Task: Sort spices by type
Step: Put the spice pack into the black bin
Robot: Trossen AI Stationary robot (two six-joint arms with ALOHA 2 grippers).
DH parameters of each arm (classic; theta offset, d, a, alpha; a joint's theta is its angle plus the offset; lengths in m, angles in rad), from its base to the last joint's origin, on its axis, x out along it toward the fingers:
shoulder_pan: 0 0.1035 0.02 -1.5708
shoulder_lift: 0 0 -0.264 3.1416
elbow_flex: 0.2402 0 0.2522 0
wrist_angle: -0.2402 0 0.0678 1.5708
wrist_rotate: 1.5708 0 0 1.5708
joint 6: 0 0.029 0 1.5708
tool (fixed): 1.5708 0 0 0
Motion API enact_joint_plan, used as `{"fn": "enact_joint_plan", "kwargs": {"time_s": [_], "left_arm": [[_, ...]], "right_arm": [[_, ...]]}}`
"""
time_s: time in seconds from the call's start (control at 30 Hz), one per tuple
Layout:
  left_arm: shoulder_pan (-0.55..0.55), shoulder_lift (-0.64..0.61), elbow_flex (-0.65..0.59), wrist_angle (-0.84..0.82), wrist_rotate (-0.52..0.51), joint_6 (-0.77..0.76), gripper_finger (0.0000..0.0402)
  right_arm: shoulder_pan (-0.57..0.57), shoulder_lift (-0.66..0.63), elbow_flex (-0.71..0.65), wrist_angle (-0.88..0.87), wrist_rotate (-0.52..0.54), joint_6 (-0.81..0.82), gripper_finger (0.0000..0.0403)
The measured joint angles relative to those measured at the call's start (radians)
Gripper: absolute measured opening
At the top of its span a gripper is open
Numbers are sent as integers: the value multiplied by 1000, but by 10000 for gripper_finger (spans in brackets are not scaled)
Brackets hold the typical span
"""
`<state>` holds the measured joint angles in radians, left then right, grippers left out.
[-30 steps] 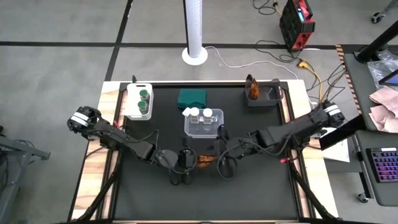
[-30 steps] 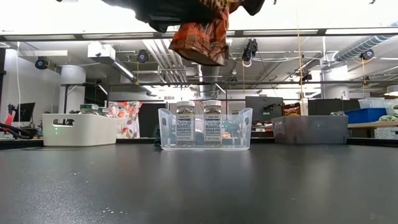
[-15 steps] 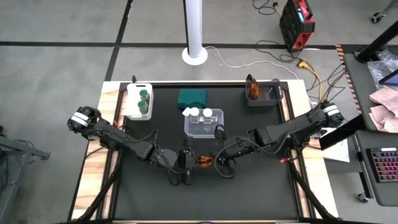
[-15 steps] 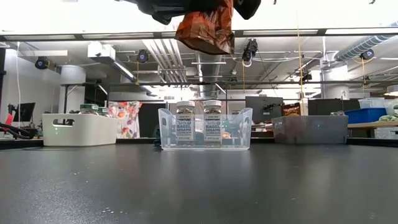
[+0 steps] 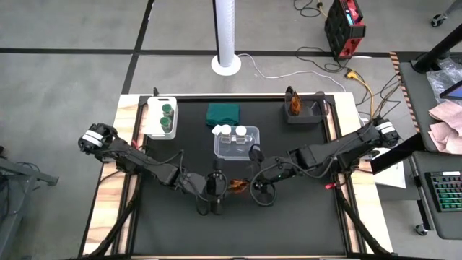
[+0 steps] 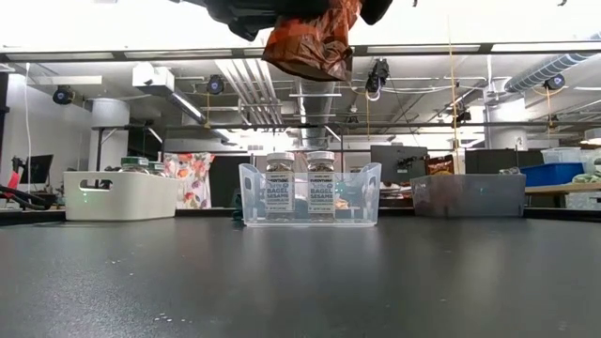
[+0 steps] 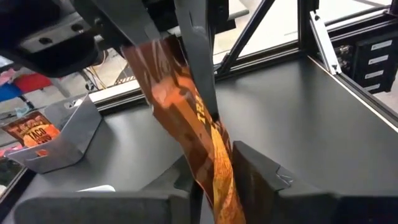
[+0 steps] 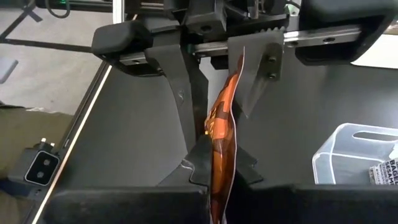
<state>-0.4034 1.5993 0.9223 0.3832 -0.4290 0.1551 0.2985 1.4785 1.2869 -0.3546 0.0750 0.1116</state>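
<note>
An orange-red spice packet (image 5: pixel 237 188) hangs in the air above the table's middle, between my two grippers. My right gripper (image 8: pixel 222 165) is shut on its right end. My left gripper (image 7: pixel 217 180) stands slightly open around its left end. A second packet (image 5: pixel 293 102) stands in the grey bin (image 5: pixel 307 114) at the far right. Two green-lidded jars (image 5: pixel 167 115) sit in the white bin (image 5: pixel 160 128) at the far left. White-lidded jars (image 5: pixel 227 131) stand in the clear bin (image 5: pixel 236 150). My right gripper pinches the packet's right end (image 8: pixel 219 140) between its two fingers, coming level from the table's right. The packet stands on edge, lifted clear of the table. My left gripper's fingers (image 8: pixel 183 99) stand on either side of the packet's left end (image 8: pixel 236 78); whether one still touches it, I cannot tell.
A dark green block (image 5: pixel 224 113) lies behind the clear bin. The black mat's near half (image 5: pixel 238 231) is bare. Metal frame rails run along the table's left and right edges.
My right gripper has shut on the packet's right end. The packet has risen a little between the two grippers and stays clear of the table.
</note>
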Motion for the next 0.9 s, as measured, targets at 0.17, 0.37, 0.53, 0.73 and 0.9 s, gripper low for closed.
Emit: {"fn": "enact_joint_plan", "kwargs": {"time_s": [0.17, 0.37, 0.53, 0.73, 0.9], "left_arm": [[0, 0, 0, -17, 1, -8, 82], [0, 0, 0, -56, 1, -22, 91], [0, 0, 1, -69, 0, -22, 63], [0, 0, 1, -80, 0, -45, 23], [0, -1, 2, -103, 0, -88, 71]], "right_arm": [[0, -6, 0, -1, 0, 0, 9], [0, -21, 0, -5, 0, 0, 9], [0, -29, 0, -7, 0, 0, 9], [0, -29, 0, -8, 0, 2, 9], [0, -30, 0, -8, 1, 5, 8]]}}
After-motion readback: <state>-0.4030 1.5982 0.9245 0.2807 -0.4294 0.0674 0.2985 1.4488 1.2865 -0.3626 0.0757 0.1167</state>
